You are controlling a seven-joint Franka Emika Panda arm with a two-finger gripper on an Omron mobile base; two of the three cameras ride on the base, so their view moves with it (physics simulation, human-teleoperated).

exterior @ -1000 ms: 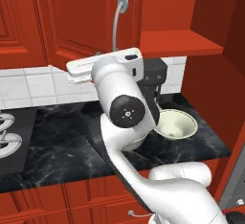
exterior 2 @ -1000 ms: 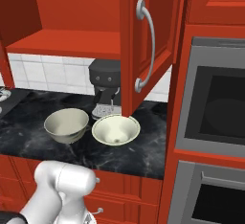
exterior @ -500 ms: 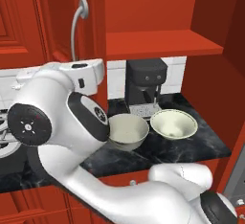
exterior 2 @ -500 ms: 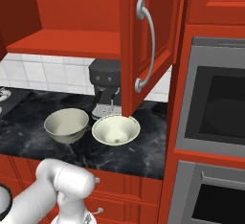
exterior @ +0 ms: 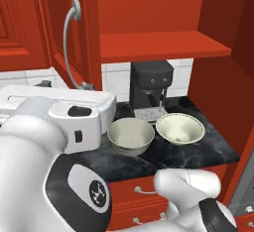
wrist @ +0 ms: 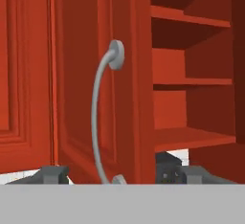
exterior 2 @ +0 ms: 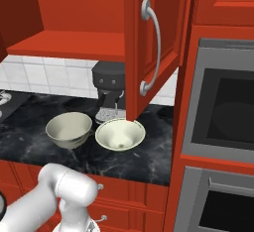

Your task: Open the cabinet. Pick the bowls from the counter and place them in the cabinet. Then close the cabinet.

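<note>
Your pincer (wrist: 122,175) is spread wide and clear of the left door's handle (wrist: 98,117), gripping nothing. Both cabinet (exterior: 163,45) doors are open. Left to right, both bowls (exterior: 130,135) (exterior: 180,128) wait on the worktop (exterior: 198,149).

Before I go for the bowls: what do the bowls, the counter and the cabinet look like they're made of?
Bowls: probably glazed ceramic, cream with a soft sheen. Counter: looks like polished black marble, thin white veins. Cabinet: seemingly painted wood, red panelled doors; its handles look like brushed metal, silver-grey.
</note>
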